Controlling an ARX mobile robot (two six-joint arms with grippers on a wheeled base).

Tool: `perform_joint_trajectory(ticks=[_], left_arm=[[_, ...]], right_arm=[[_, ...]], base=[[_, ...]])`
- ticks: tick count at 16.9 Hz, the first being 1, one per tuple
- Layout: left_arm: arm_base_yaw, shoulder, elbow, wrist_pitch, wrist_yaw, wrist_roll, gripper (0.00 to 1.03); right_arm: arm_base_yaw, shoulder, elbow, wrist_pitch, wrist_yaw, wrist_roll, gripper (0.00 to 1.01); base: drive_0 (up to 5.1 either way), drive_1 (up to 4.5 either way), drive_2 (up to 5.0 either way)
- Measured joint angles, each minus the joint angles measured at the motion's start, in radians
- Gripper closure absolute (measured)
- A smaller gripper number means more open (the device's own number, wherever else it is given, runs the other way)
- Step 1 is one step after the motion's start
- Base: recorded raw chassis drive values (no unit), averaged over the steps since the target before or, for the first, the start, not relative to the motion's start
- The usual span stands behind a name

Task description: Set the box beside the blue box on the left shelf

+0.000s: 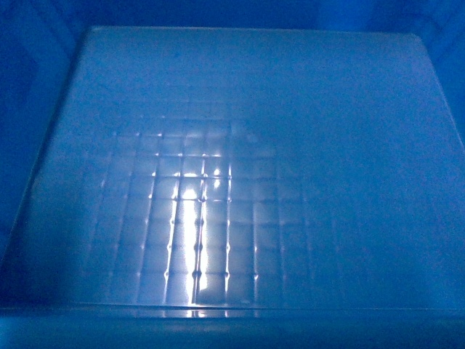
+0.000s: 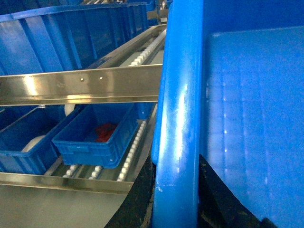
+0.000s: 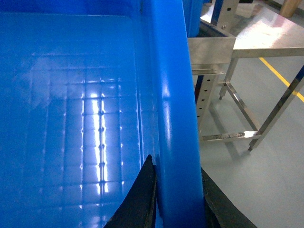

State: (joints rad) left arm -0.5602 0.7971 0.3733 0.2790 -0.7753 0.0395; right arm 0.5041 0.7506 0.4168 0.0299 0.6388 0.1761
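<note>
Both grippers clamp the large bright-blue plastic crate [image 1: 240, 182]: the left gripper [image 2: 176, 209] has its dark fingers either side of the crate's thick left rim, one inside the wall and one outside, and the right gripper [image 3: 176, 199] pinches the right rim the same way. Carried between the two arms, the crate fills the head view, which shows only its grid-patterned floor and bright glare, so the robot's forward look at the rack is blocked.

From the left wrist, the grey metal rack with white roller decks [image 2: 135, 142] lies just beside and below the held crate. A long polished steel rail [image 2: 80, 85] crosses in front of it. On the upper deck sits a big blue ribbed bin [image 2: 71, 38]; on the lower deck stands a smaller blue bin holding something red [image 2: 97, 135], with another blue bin [image 2: 21, 147] to its left. From the right wrist, a steel-legged table [image 3: 256, 42] stands on the grey floor beyond the crate.

Main risks, as I judge them: the crate's edge catching the steel rail on the way in, because nothing ahead can be seen past it; uneven arm motion twisting the rim out of one pinch; and, once set down, the crate rolling on the rollers and bumping its neighbour.
</note>
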Motion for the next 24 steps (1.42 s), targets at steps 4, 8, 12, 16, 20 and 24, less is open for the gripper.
perform_joint_trajectory(ticks=[4, 8, 12, 16, 20, 24], left_arm=[[0.0, 0.0, 0.0, 0.0, 0.0, 0.0, 0.87], [0.0, 0.0, 0.0, 0.0, 0.0, 0.0, 0.87], [0.0, 0.0, 0.0, 0.0, 0.0, -0.001, 0.87], [0.001, -0.003, 0.0, -0.003, -0.004, 0.004, 0.87], [0.001, -0.003, 0.0, 0.002, -0.002, 0.005, 0.87], [0.001, -0.003, 0.0, 0.002, -0.002, 0.005, 0.87]], right_arm=[[0.0, 0.0, 0.0, -0.001, 0.0, 0.0, 0.88], [0.0, 0.0, 0.0, -0.001, -0.001, -0.001, 0.88], [0.0, 0.0, 0.0, -0.001, -0.001, -0.001, 0.88], [0.0, 0.007, 0.0, 0.006, -0.003, 0.001, 0.88], [0.0, 0.0, 0.0, 0.001, -0.002, 0.003, 0.88], [0.0, 0.0, 0.0, 0.0, -0.002, 0.003, 0.88]], base=[[-5.0, 2.47, 2.5], [-4.9, 2.55, 2.5], [-4.9, 2.53, 2.5], [-1.2, 0.63, 0.6], [0.0, 0.0, 0.0], [0.0, 0.0, 0.0]])
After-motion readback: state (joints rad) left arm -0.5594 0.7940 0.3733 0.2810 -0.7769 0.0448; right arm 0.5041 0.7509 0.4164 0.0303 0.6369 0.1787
